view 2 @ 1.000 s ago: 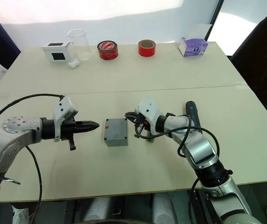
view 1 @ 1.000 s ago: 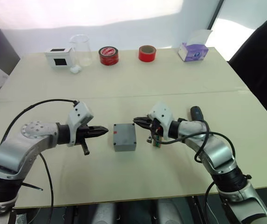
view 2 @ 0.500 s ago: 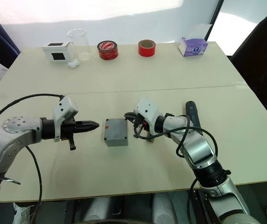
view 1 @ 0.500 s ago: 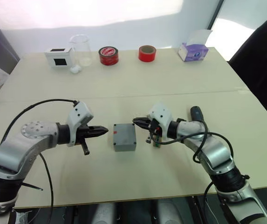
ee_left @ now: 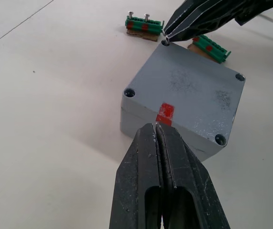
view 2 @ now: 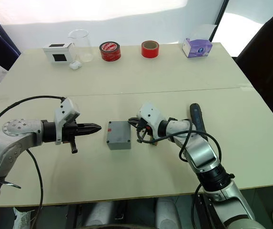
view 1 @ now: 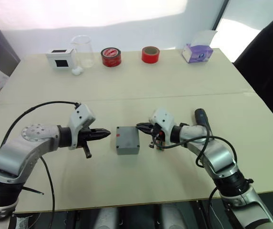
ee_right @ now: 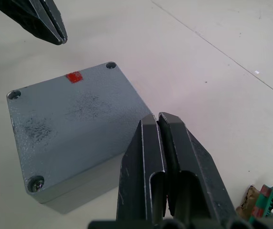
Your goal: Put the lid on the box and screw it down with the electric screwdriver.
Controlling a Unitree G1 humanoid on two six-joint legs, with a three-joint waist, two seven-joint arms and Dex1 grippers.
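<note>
The grey box [ee_left: 131, 125] sits mid-table with the lid [ee_left: 193, 90] lying on it; a red mark [ee_left: 164, 113] runs over lid and side. One corner hole holds a screw [ee_right: 35, 182]; two others look empty. My left gripper [view 1: 106, 133] is shut, its tips a short way left of the box. My right gripper [view 1: 139, 126] is shut, its tips touching the lid's far right corner [ee_left: 165, 42], where something small and silvery shows. The dark electric screwdriver [view 1: 200, 116] lies on the table beside my right forearm.
Green screw holders [ee_left: 144, 23] [ee_left: 211, 46] lie just right of the box. Along the far edge stand a white box with a black window [view 1: 60, 58], a glass beaker [view 1: 82, 50], two red tape rolls [view 1: 111, 57] [view 1: 150, 54] and a purple tissue box [view 1: 197, 52].
My right gripper has crept a little left and down onto the lid's corner. The left gripper and the box have stayed put.
</note>
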